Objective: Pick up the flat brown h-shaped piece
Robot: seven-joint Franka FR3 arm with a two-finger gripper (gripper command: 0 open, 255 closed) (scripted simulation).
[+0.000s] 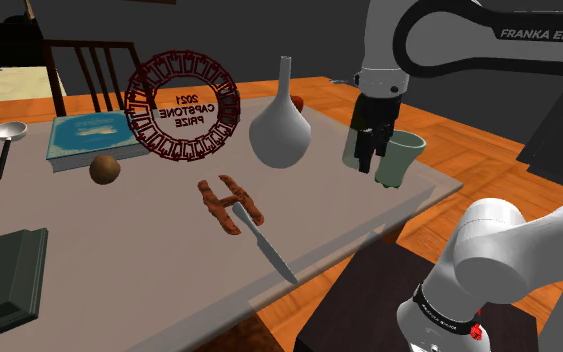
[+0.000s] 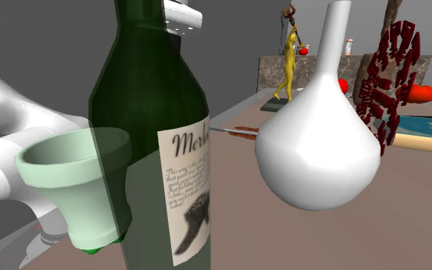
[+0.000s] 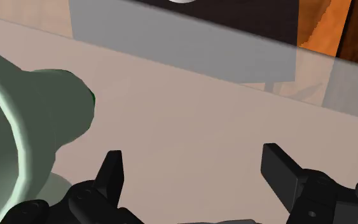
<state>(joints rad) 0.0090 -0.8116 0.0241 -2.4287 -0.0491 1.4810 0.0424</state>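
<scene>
Approach step, I'd say. The gripper (image 1: 370,160) hangs at the shoulder view's right beside the pale green cup (image 1: 399,158), fingers spread, holding nothing. The brown H-shaped piece (image 1: 228,204) lies mid-frame, well apart, right by a knife (image 1: 270,250). The next move needs a swing left, then a descent.

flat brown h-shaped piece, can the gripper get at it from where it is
Probably yes: the flat brown h-shaped piece lies uncovered, nothing above it. The open black gripper hangs beside a pale green cup; the white round-bellied vase stands near the path.
</scene>
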